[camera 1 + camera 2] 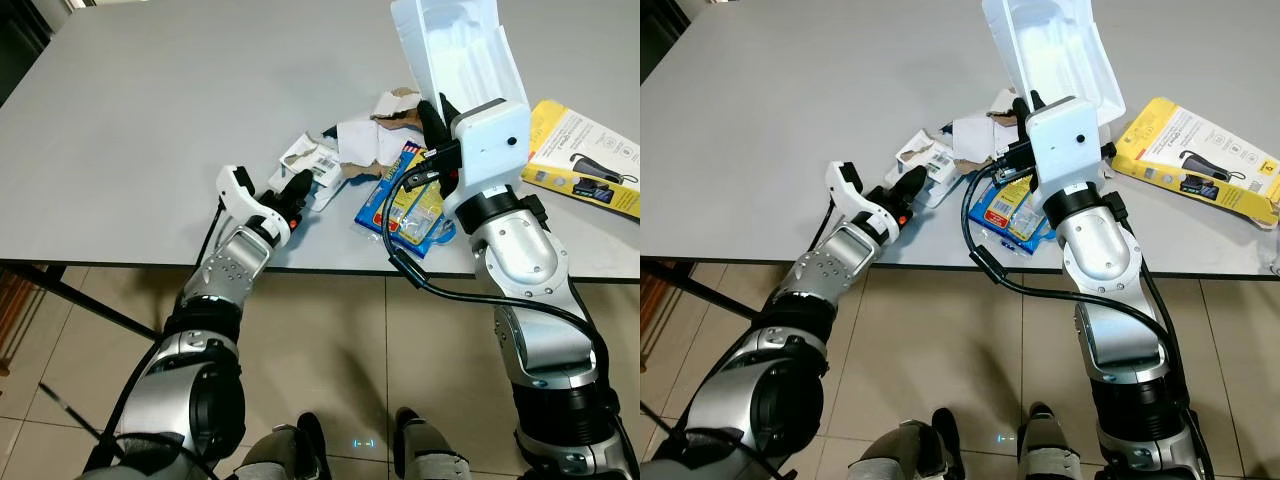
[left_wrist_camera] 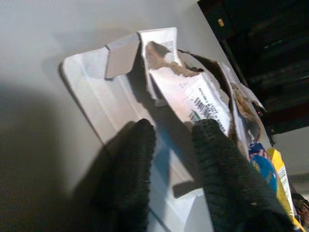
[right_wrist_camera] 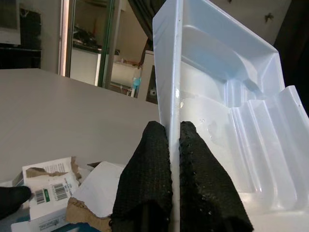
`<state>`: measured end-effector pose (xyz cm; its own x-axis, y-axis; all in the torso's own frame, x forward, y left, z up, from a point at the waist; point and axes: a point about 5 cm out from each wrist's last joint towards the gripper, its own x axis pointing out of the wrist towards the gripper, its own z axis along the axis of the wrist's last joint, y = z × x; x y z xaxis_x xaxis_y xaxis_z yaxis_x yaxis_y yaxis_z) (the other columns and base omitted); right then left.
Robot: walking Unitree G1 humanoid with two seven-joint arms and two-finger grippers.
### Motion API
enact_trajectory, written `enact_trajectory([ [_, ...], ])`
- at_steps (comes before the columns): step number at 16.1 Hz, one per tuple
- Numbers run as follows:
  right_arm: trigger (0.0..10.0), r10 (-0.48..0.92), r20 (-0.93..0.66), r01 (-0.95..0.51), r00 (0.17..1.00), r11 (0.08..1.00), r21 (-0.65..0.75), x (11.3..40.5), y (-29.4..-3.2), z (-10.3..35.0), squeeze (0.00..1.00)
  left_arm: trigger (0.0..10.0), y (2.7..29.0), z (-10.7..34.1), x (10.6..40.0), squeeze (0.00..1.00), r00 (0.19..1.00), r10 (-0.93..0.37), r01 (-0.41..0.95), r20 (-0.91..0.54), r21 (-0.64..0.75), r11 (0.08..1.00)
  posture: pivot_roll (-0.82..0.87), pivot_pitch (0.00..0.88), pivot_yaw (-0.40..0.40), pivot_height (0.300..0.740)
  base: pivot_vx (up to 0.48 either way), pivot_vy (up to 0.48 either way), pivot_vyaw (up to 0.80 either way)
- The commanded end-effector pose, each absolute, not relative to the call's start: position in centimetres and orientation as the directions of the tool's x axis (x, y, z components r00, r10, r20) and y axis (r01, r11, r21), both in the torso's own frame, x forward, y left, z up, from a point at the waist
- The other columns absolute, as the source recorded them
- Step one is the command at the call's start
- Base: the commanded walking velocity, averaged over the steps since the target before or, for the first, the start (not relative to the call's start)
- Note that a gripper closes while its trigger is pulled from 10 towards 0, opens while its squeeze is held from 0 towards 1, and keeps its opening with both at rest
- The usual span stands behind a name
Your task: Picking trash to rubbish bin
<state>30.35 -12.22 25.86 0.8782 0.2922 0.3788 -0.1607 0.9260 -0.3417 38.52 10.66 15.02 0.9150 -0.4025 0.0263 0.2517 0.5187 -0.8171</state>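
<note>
My right gripper point(image 1: 437, 112) is shut on the edge of a white moulded plastic tray point(image 1: 460, 55) and holds it upright above the grey table point(image 1: 150, 130); the right wrist view has its fingers point(image 3: 145, 188) pinching the plastic tray point(image 3: 227, 116). My left gripper point(image 1: 298, 188) is open at the table's near edge, fingertips resting on a torn white cardboard box with a barcode label point(image 1: 312, 160). In the left wrist view its fingers point(image 2: 140, 159) lie on the torn box point(image 2: 183, 96). Torn brown and white cardboard point(image 1: 375, 135) and a blue and yellow blister pack point(image 1: 405, 200) lie between my arms.
A yellow product box point(image 1: 590, 160) lies on the table to the right. The far and left parts of the table are bare. Tiled floor point(image 1: 350, 340) lies below the table edge, with a dark table leg point(image 1: 70, 295) at the left.
</note>
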Motion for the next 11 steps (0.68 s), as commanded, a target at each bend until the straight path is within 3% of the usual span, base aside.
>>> enact_trajectory([
  [1, 10.0, 0.307, 0.384, -0.173, 0.871, 0.922, -0.346, 30.3, -11.8, 25.9, 0.0, 0.0, 11.8, 13.0, 37.6, 0.0, 0.919, -0.39, 0.184, -0.06, -0.81, 0.557, -0.23, 0.229, 0.157, 0.74, 0.0, 0.0, 0.0],
  [5, 10.0, 0.311, 0.387, -0.177, 0.868, 0.922, -0.344, 30.5, -11.8, 25.9, 0.0, 0.0, 13.7, 12.7, 35.3, 0.0, 0.924, -0.375, 0.176, -0.072, -0.792, 0.585, -0.21, 0.222, 0.156, 0.74, 0.0, 0.0, 0.0],
  [11, 10.0, 0.315, 0.39, -0.181, 0.865, 0.922, -0.343, 30.7, -11.8, 25.9, 0.0, 0.0, 14.1, 13.6, 31.8, 0.0, 0.92, -0.382, 0.183, -0.088, -0.765, 0.618, -0.18, 0.213, 0.155, 0.74, 0.0, 0.0, 0.0],
])
